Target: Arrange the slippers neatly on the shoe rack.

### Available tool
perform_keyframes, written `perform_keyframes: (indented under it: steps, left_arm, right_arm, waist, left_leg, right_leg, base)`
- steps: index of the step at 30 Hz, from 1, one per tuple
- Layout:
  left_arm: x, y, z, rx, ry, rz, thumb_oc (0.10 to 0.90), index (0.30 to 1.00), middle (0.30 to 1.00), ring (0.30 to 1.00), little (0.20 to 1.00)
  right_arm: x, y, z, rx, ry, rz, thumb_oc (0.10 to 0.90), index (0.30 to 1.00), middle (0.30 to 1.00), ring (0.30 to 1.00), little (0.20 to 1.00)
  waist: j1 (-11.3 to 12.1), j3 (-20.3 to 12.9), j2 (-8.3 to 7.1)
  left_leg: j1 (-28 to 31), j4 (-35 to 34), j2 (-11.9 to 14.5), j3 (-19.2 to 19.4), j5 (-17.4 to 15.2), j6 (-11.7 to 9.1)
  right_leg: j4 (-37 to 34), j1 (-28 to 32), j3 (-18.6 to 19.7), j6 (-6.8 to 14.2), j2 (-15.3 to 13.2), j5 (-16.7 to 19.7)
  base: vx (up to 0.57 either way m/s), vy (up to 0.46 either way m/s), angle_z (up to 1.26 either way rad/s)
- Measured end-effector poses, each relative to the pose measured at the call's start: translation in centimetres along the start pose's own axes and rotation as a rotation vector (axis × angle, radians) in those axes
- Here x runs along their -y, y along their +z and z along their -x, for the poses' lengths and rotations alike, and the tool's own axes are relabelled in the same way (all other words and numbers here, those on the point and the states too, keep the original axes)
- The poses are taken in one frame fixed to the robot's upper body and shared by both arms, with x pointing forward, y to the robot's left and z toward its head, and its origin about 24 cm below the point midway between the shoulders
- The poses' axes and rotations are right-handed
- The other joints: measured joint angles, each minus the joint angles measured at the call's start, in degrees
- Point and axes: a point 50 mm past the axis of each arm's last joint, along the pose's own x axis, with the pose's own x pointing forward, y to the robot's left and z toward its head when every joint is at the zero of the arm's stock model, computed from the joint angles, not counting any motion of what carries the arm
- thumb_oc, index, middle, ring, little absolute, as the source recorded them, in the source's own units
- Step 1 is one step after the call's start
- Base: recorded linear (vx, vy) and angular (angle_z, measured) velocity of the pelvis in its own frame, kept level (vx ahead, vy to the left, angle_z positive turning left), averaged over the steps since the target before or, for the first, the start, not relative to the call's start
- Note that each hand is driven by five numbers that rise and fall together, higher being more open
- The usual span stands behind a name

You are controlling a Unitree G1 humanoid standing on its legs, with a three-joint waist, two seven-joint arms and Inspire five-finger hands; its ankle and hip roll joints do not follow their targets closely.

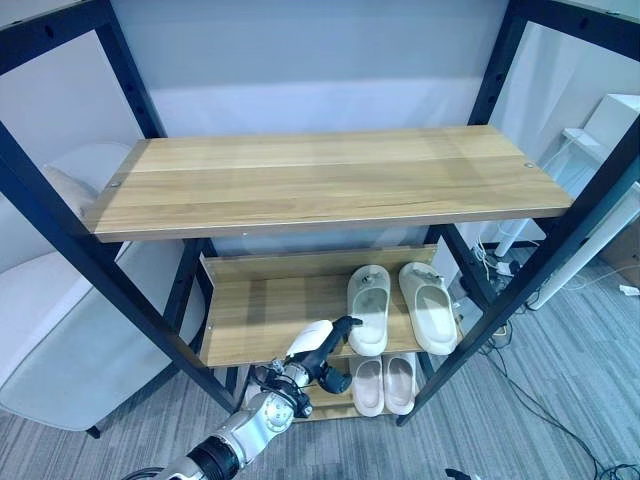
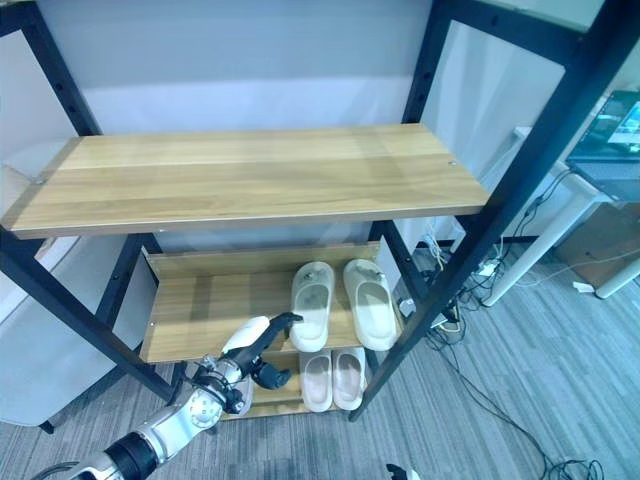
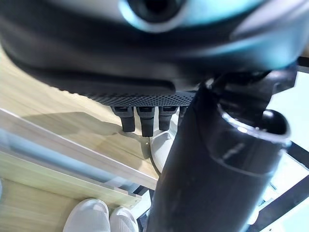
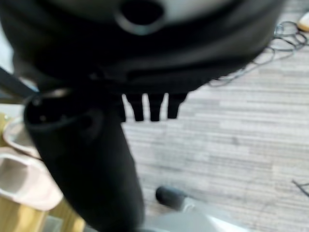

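A black-framed rack (image 1: 60,240) stands against a pale wall, with wooden shelves. A white chair (image 1: 60,330) sits at the far left, behind the frame's post.

Top shelf (image 1: 330,180): a bare wooden board spanning the frame.

Middle shelf (image 1: 260,310): its left part is bare wood; on its right part lies a pair of cream slippers, toes toward the wall. The left slipper (image 1: 369,305) lies nearly straight; the right slipper (image 1: 428,305) lies just beside it, angled slightly, with its heel near the shelf's front edge.

Left hand (image 1: 322,352): it reaches in from the lower left and is held at the front edge of the middle shelf, just beside the heel of the left slipper. Its fingers (image 3: 143,117) extend straight and apart from the thumb, clasping nothing; whether they touch the slipper cannot be told.

Bottom shelf (image 2: 285,392): a second pair of pale slippers (image 1: 384,382) lies side by side, touching, below the first pair.

Right hand (image 4: 87,159): seen in its own wrist view above grey carpet (image 4: 231,145), beside the rack's right end, where slipper heels (image 4: 24,181) show. Its fingers hang straight and hold nothing.

Right of the rack: cables (image 1: 540,400) trail across the carpet, near white table legs (image 1: 560,260).
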Motion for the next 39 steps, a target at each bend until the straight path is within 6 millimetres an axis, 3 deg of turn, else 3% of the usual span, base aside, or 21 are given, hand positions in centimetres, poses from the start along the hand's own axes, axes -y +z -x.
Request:
perform_keyframes:
  steps: [19,26,39]
  left_arm:
    - [1.3,1.8,-0.7,-0.004,-0.029,0.323,0.800,0.900,0.900,0.900,0.900]
    - [1.9,2.9,-1.1,0.036,-0.086,0.307,0.800,0.900,0.900,0.900,0.900]
    - [1.6,3.2,-1.9,0.055,-0.098,0.210,0.800,0.900,0.900,0.900,0.900]
  right_arm:
    - [-0.1,-0.1,0.1,0.000,-0.005,-0.004,0.800,0.900,0.900,0.900,0.900]
    - [-0.1,0.1,0.0,0.006,-0.003,-0.004,0.800,0.900,0.900,0.900,0.900]
    - [-0.2,0.1,0.1,0.012,0.000,-0.003,0.800,0.900,0.900,0.900,0.900]
  waist:
    - [-0.25,-0.02,0.05]
    - [-0.89,0.01,0.06]
    - [-1.37,0.08,0.00]
  left_leg:
    - [-0.14,0.00,-0.02,0.48,-0.02,0.00]
    - [-0.22,0.00,-0.05,0.64,-0.03,0.03]
    - [-0.42,0.00,-0.31,0.74,-0.16,0.17]
  right_leg:
    - [0.00,-0.40,0.38,0.04,-0.03,-0.03]
    - [0.00,-0.59,0.73,0.06,-0.04,-0.04]
    - [0.00,-0.86,0.98,0.38,-0.32,-0.27]
  base:
    - [0.00,-0.002,0.00]
    - [0.00,0.000,0.00]
    - [0.00,0.000,0.00]
